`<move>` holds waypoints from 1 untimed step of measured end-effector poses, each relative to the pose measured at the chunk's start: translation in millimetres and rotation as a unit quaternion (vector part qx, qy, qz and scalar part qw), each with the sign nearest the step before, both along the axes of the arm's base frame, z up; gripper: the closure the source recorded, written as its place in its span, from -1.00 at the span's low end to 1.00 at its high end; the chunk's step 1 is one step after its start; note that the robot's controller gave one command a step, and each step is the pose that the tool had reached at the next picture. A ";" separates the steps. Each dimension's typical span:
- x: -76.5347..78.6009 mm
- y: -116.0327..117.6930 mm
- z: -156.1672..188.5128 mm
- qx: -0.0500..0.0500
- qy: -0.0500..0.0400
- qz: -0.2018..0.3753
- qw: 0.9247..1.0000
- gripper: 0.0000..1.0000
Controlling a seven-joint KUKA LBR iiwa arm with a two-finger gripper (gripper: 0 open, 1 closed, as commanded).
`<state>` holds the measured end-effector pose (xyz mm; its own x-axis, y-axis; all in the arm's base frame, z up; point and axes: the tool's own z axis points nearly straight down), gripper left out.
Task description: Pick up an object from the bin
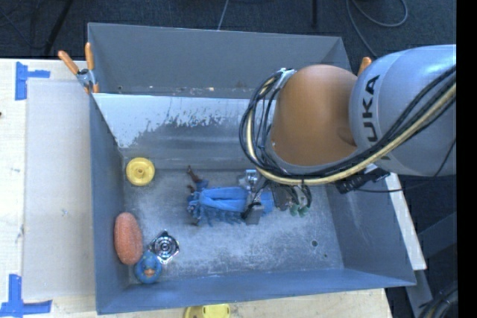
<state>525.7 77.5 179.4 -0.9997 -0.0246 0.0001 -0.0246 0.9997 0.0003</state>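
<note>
Gripper is sitting low at the blue toy's right end, mid bin; whether clenched or released, cannot tell.

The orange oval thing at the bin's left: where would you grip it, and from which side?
Probably across the narrow width of the orange oval, upper half, coming down from above. It lies flat, long axis along the left wall, and a silver metal piece sits close by its lower right.
</note>
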 end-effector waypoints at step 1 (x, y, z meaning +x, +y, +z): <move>-8.8 -23.5 192.6 0.000 -0.006 -0.003 1.000 1.00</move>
